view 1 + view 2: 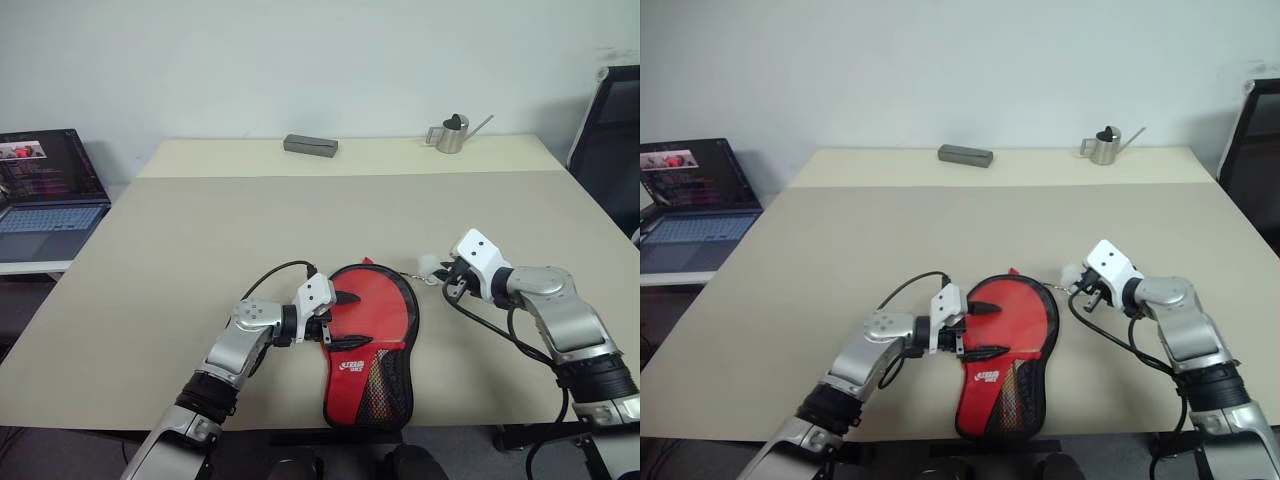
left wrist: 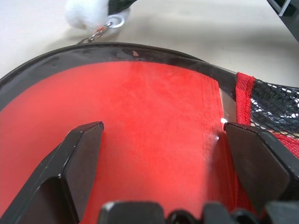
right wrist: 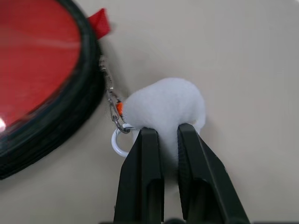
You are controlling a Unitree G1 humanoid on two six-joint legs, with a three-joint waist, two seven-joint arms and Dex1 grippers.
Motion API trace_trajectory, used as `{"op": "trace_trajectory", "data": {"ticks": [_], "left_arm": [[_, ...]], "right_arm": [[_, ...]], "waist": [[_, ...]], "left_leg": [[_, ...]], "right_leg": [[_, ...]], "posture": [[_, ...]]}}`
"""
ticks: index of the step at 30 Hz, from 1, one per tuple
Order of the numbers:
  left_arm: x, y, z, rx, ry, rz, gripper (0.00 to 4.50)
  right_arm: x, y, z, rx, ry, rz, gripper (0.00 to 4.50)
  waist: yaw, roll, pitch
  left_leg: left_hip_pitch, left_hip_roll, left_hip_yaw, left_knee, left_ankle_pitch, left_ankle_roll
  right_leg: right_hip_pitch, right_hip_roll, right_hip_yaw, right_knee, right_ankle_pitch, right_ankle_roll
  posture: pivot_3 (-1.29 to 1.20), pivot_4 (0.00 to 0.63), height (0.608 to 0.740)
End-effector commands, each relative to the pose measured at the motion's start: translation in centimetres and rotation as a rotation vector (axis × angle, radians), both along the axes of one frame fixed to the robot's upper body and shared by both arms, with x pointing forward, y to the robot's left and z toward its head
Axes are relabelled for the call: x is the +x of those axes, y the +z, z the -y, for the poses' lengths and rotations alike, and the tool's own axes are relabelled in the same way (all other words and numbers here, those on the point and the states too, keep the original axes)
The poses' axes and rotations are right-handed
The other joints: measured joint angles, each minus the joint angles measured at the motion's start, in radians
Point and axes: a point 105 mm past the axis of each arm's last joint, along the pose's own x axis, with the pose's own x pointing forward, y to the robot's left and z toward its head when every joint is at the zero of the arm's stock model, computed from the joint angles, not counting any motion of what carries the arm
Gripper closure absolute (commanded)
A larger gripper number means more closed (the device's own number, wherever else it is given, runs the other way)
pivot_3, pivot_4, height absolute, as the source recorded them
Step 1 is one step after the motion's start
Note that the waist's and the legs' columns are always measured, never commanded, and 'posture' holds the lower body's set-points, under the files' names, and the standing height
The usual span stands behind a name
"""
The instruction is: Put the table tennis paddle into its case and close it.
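Lying under the wide left claw, the case; right claw pinches its pom-pom.

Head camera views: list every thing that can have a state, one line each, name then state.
case: flat on the table, red mesh side up.
pom-pom: chained to the case, pinched by the right claw.
left claw: open, fingers over the case's red face.
right claw: shut on the pom-pom.
laptop: lid open, screen lit.

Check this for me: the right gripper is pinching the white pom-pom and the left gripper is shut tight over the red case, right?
Not quite: the left gripper is open, its fingers spread over the red case, as the left wrist view shows. The right gripper is indeed pinching the white pom-pom.
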Motion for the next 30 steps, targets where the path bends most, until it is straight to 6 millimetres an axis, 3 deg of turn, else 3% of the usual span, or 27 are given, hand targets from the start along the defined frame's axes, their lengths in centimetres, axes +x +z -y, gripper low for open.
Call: {"op": "trace_trajectory", "data": {"ticks": [1,30], "left_arm": [[-0.6,-2.7,-0.4,0.077,0.007,-0.077,0.00],[0.1,-2.5,2.3,0.114,-0.078,-0.053,0.00]], "right_arm": [[-0.8,1.6,0.8,-0.006,0.007,0.014,4.46],[-11.4,-0.7,0.4,-0.159,0.342,-0.335,4.46]], "waist": [[0.001,0.000,0.000],[0.030,0.000,0.000]], "left_leg": [[0.000,0.000,-0.001,0.000,0.000,0.000],[0.000,-0.001,-0.006,0.000,-0.001,0.001]], "right_leg": [[0.001,0.000,0.000,-0.001,0.000,0.000],[0.011,-0.003,-0.007,-0.015,0.001,0.005]], "posture": [[0.00,0.150,0.740],[0.00,0.150,0.740]]}}
